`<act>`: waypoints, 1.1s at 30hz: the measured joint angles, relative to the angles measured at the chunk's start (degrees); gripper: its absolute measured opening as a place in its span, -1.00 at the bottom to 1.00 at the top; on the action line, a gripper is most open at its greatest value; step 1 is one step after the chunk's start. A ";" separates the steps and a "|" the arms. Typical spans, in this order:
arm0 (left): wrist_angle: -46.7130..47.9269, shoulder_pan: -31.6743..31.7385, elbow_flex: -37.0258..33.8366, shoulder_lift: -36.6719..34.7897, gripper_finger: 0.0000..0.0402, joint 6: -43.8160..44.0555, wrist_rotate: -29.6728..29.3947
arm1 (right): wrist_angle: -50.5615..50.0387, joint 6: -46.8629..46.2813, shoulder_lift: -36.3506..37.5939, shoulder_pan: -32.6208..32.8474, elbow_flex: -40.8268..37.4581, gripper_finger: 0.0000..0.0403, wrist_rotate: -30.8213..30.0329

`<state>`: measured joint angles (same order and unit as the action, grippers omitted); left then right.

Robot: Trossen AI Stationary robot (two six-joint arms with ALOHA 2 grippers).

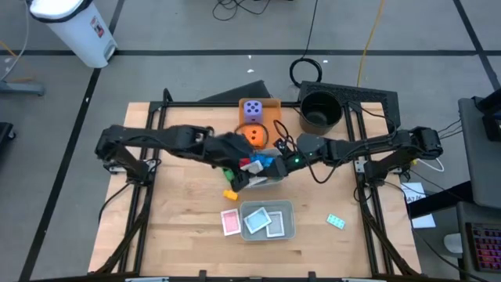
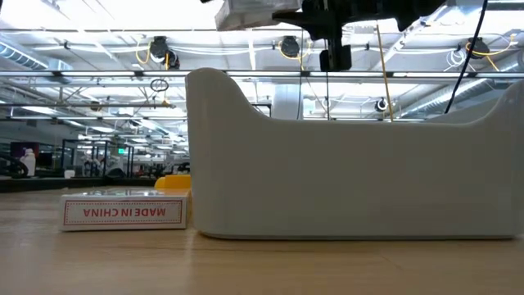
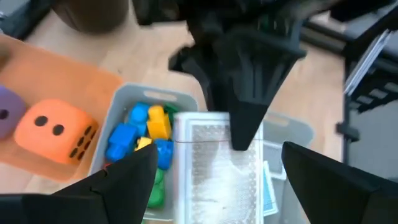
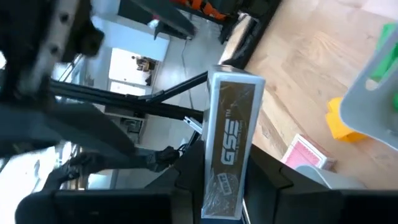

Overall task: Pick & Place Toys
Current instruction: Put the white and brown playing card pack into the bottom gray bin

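The right gripper (image 4: 222, 186) pinches a wrapped card box (image 4: 231, 137); the left gripper (image 3: 211, 180) (spread wide) should back away slowly.

Robotics lab, open industrial hall
Grey concrete floor (image 1: 180, 47) with loose black cables (image 1: 313, 69); ceiling trusses with strip lights (image 2: 106, 37); wooden bench table (image 1: 172, 227).

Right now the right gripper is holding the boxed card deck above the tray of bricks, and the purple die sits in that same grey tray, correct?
Not quite. The purple die sits in the flat orange tray, as the high view shows. The right gripper does hold the card deck above the grey tray of bricks.
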<state>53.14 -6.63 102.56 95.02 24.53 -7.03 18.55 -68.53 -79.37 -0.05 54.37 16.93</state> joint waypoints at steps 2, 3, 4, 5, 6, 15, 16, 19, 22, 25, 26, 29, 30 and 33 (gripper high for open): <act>-0.01 0.42 0.00 -2.11 0.72 0.49 -0.17 | 0.43 0.46 0.02 0.00 0.00 -0.66 1.26; 0.02 0.69 0.00 -3.35 0.72 1.02 -0.28 | 0.64 0.47 0.02 0.02 0.00 -0.67 1.65; 0.15 0.93 0.00 -4.63 0.72 1.45 -0.30 | 0.95 0.52 0.02 0.02 0.00 -0.67 2.29; 0.11 1.14 0.00 -5.82 0.72 1.60 -0.41 | 1.13 0.68 0.02 0.09 0.00 -0.67 3.00; 0.06 1.30 0.02 -7.19 0.72 1.74 -0.54 | 1.46 0.82 0.02 0.21 0.00 -0.67 3.77; 0.32 -0.19 0.04 -14.44 0.73 4.54 -9.99 | 2.67 1.82 0.09 5.20 0.00 -0.67 7.36; 0.34 -0.81 0.04 -14.51 0.73 5.22 -11.17 | 1.57 1.82 0.07 6.09 0.00 -0.67 7.36; 0.28 -2.67 0.01 -14.21 0.73 7.61 -13.24 | -3.77 2.73 0.09 8.74 0.00 -0.66 7.29; -0.33 -4.75 0.02 -12.73 0.73 9.98 -15.16 | -11.95 5.12 0.07 11.09 0.00 -0.66 6.24; -0.66 -6.75 -0.02 -10.44 0.73 11.69 -16.62 | -17.07 8.05 0.04 13.26 0.00 -0.67 4.70; -0.79 -7.31 -0.02 -9.76 0.73 12.18 -16.97 | -18.54 8.56 0.06 13.86 0.00 -0.67 4.07; -0.84 -8.67 -0.02 -7.83 0.73 13.79 -17.07 | -22.53 9.68 0.05 15.47 0.00 -0.67 3.93; -0.90 -9.08 -0.02 -7.13 0.73 14.16 -17.09 | -23.74 9.84 0.05 15.89 0.00 -0.67 3.64; -1.26 -10.15 -0.04 -5.03 0.73 13.78 -17.09 | -27.81 11.20 0.07 16.81 0.05 -0.67 0.11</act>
<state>51.87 -16.78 102.52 89.99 38.31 -24.12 -9.26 -57.34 -79.31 16.76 54.41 17.04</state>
